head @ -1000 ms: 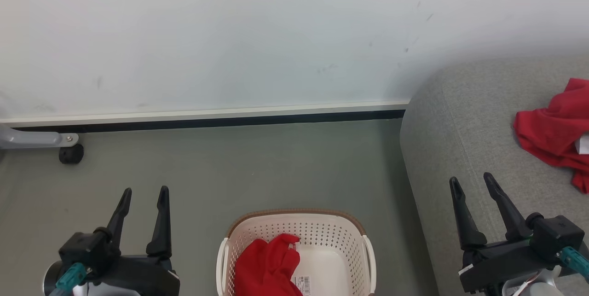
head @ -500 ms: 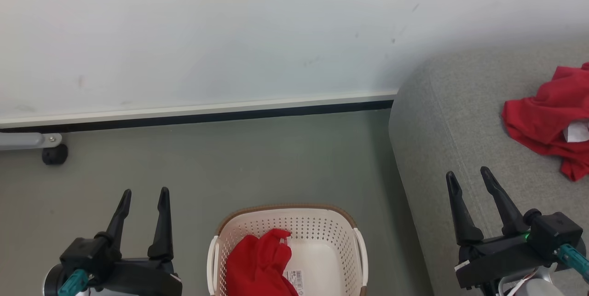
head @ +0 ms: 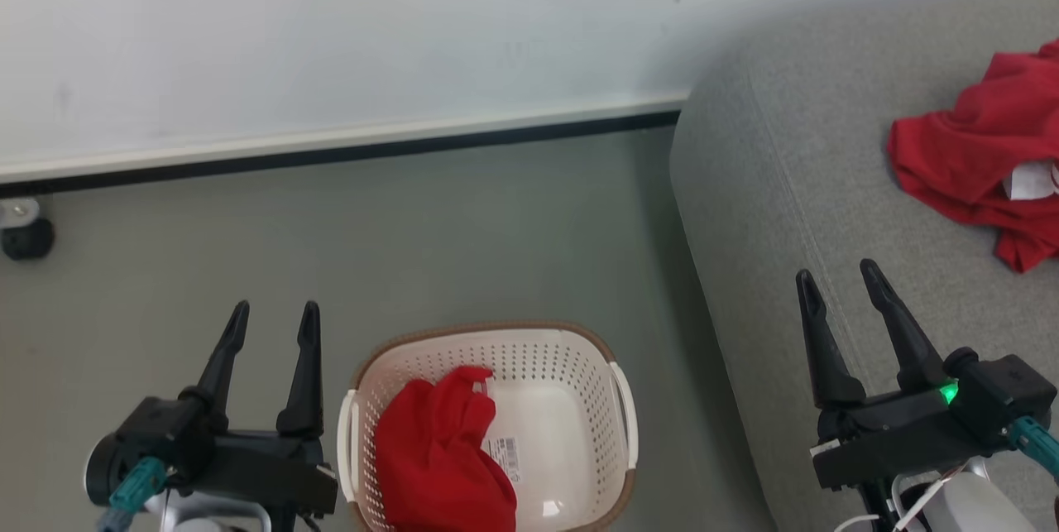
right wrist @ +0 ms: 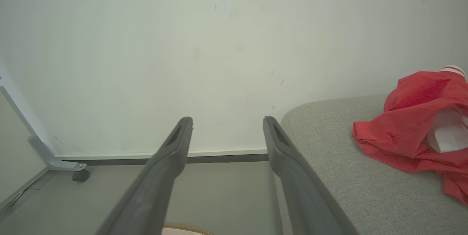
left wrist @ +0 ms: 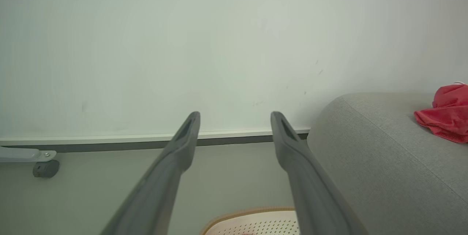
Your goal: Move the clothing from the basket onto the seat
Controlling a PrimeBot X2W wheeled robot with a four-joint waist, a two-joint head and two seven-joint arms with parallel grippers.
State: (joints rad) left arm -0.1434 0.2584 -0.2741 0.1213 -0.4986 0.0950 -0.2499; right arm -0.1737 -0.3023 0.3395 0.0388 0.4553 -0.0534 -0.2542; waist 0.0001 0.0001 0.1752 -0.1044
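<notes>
Mostly, what has changed over the last second is the viewpoint. The whole head view has slid, the wall [head: 331, 35] taking less of it and the floor [head: 463, 226] more. That reads as the camera dipping, not as anything being moved. The result is that the basket [head: 496, 325], earlier cut off at the bottom edge, now shows nearly whole on the floor between the two arms.

One red garment [head: 438, 449] lies crumpled inside the basket against its left wall, next to a barcode sticker [head: 505, 453] on the bare white bottom. The second red garment [head: 968, 151], which shows a white patch, already rests in a heap on the sofa [head: 786, 184] to the right, well apart from the basket.

The left gripper [head: 275, 307] hangs just beside the basket's left handle, and the right gripper [head: 836, 269] sits over the sofa's front edge. Both have their fingers spread wide and hold nothing, as they did a second ago.

For the task, this looks like half the work done and the robot lining itself up on the remaining piece. With the basket's inside now in sight, the likely next step is for the nearer left arm to reach down into it. The cloth is soft and bunched, so a pinch on a raised fold should lift it, though part may drag on the rim.
</notes>
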